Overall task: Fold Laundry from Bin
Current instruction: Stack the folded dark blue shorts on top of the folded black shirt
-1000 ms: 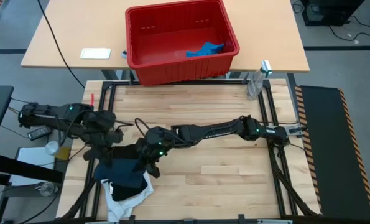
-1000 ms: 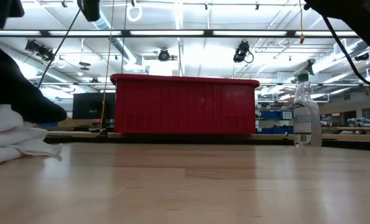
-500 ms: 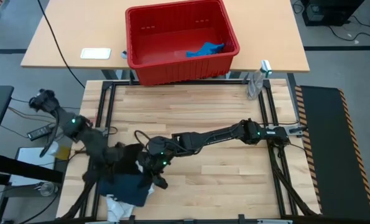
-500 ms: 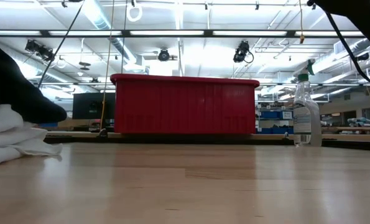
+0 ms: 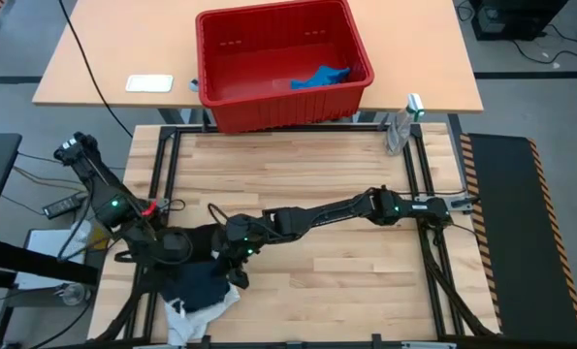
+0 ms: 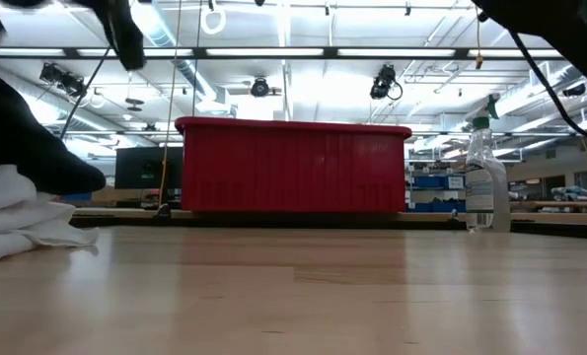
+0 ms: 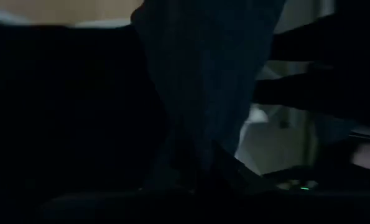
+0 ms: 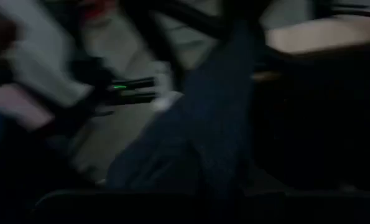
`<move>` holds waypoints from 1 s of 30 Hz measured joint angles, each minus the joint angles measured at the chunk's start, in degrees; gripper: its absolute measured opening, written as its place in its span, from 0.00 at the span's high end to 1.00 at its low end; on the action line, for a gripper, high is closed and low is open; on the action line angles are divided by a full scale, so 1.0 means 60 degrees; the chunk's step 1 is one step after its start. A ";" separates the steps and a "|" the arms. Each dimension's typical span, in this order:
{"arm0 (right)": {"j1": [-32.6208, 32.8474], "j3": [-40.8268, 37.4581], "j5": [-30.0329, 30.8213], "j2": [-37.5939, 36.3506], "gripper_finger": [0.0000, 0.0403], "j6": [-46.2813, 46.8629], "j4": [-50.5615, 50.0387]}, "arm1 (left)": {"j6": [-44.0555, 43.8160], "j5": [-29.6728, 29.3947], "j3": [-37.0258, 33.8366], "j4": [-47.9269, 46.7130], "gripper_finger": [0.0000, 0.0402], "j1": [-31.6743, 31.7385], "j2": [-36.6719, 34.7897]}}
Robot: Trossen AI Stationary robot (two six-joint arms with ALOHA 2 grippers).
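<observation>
since a second ago the left arm has swung its elbow out past the table's left edge, and the left gripper (image 5: 176,248) has come down lower, still in the air above the garment pile at the table's front-left corner. right gripper (image 5: 232,254) has slid a little toward that same corner and sits just beside the left one. both pincers are closed down tight — each wrist view is filled with dark navy cloth (image 7: 203,81) running into the fingers, so each has hold of the dark navy garment (image 5: 199,283). it is bunched between them, draped over the large white garment (image 5: 193,312), whose edge pokes out at the table's front edge. in the low view the white cloth (image 6: 17,212) lies crumpled on the wood at far left with dark fabric above it. the red bin (image 5: 210,58) stands on the tan table behind — well apart from both grippers — with the small bright blue garment (image 5: 319,77) lying inside near its right wall. a spray bottle (image 5: 400,126) stands upright at the back-right corner.
</observation>
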 joint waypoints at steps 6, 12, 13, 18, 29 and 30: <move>-0.0272 0.0008 0.1451 0.0222 0.93 0.0056 -0.0207 | -0.0373 -0.0819 0.0000 -0.1843 0.97 0.0000 0.0024; -0.0606 0.0008 0.2342 0.0259 0.92 0.0005 -0.0210 | -0.0791 -0.1676 -0.0004 -0.2877 0.96 0.0000 0.0046; -0.0618 0.0008 0.2359 0.0262 0.92 -0.0002 -0.0215 | -0.0876 -0.1724 -0.0004 -0.2887 0.96 0.0000 0.0046; -0.0639 0.0008 0.2399 0.0262 0.92 -0.0388 -0.0303 | -0.1145 -0.1903 -0.0007 -0.2874 0.96 0.0000 0.0046; -0.0678 0.0008 0.2561 0.0262 0.81 -0.0302 -0.0590 | -0.2218 -0.1881 -0.0018 -0.2992 0.83 0.0000 0.0178; -0.0713 0.0008 0.2517 0.0262 0.78 -0.0272 -0.0659 | -0.2360 -0.1853 -0.0018 -0.3110 0.79 0.0000 0.0227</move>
